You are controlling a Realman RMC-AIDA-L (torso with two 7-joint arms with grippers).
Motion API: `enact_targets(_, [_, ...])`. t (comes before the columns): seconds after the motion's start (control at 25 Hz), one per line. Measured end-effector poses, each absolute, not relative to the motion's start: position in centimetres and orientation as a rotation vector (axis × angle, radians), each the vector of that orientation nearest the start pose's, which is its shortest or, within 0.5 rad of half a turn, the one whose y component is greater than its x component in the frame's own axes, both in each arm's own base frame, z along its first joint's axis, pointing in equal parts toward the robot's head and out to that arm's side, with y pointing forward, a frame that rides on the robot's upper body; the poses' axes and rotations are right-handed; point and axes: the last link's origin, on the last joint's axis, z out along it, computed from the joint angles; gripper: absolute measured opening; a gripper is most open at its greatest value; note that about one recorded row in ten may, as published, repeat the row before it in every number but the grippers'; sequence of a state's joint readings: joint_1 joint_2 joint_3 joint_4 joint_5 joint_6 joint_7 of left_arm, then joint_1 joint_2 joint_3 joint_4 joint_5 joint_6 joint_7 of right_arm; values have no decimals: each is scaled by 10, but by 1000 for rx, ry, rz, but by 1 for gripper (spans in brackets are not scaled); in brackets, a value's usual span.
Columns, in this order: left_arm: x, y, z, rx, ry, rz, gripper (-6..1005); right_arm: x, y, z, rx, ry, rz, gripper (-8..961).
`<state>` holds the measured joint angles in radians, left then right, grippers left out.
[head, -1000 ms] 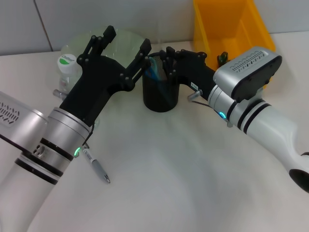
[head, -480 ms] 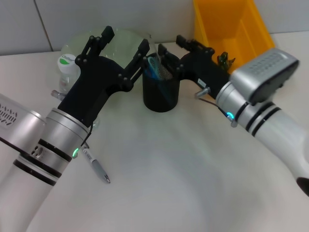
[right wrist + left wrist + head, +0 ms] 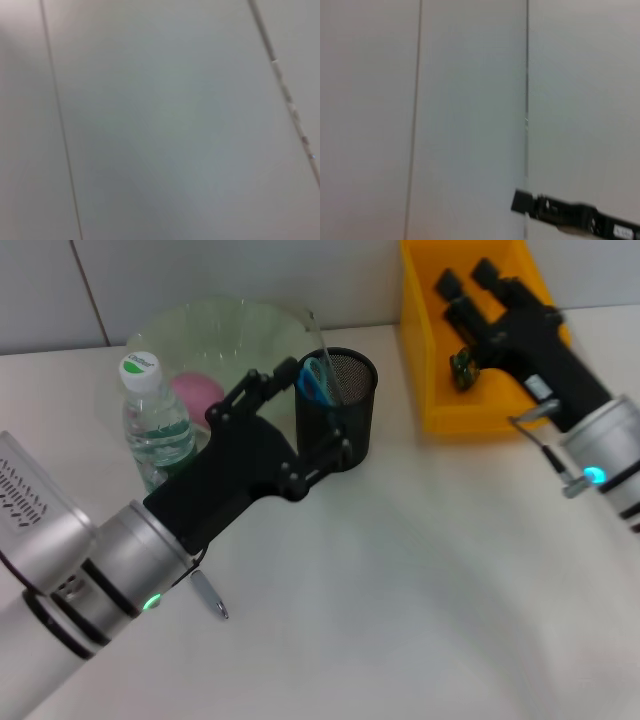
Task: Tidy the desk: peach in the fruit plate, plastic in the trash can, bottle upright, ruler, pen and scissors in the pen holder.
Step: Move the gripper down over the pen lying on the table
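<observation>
A pen [image 3: 207, 593] lies flat on the white desk [image 3: 400, 590], and it appears to be the one item left to tidy. Only its lower end and tip show; the rest is hidden beneath the left arm. Its long axis runs diagonally, tip toward the robot and slightly to its right, the hidden end pointing back toward the bottle [image 3: 153, 420].

The left gripper [image 3: 300, 415] is much the nearer. It hangs beyond the pen, close to the black mesh pen holder [image 3: 340, 405], fingers spread and holding nothing. So the pen lies back along the left arm, toward the robot's body, well short of the fingertips (a retreat seems needed before any grasp).

The holder already contains blue-handled scissors [image 3: 316, 380] and a clear ruler [image 3: 322, 345]. The bottle stands upright beside the glass fruit plate [image 3: 270, 325], which holds the pink peach [image 3: 196, 395].

The right gripper [image 3: 478, 280] is well apart, over the yellow trash can [image 3: 425, 360], fingers apparently parted, gripping nothing. Both wrist views show blank wall, the left one also the right gripper.
</observation>
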<state>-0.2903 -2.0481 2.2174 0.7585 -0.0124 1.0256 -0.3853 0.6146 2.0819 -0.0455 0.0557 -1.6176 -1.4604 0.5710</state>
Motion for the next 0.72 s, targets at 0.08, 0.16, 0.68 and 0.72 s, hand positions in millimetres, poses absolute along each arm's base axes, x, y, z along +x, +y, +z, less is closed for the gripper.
enact_targets(0.08, [-184,291,-83,-2229,-275,-1139,800,259,349,-6,-1807,550,1256,534])
enact_targets(0.16, [-186,290,-82,-2259,-284,-1133,799,264,348,1,-1823,571,1269,534])
enact_targets(0.68, [-209,298,-29,-2683,-245,-686,799,276,342,6,-1838,599,1248,534])
enact_targets(0.72, [-209,300,-26,-2684,-304,-668,799,276,341,6,-1838,604,1250,534])
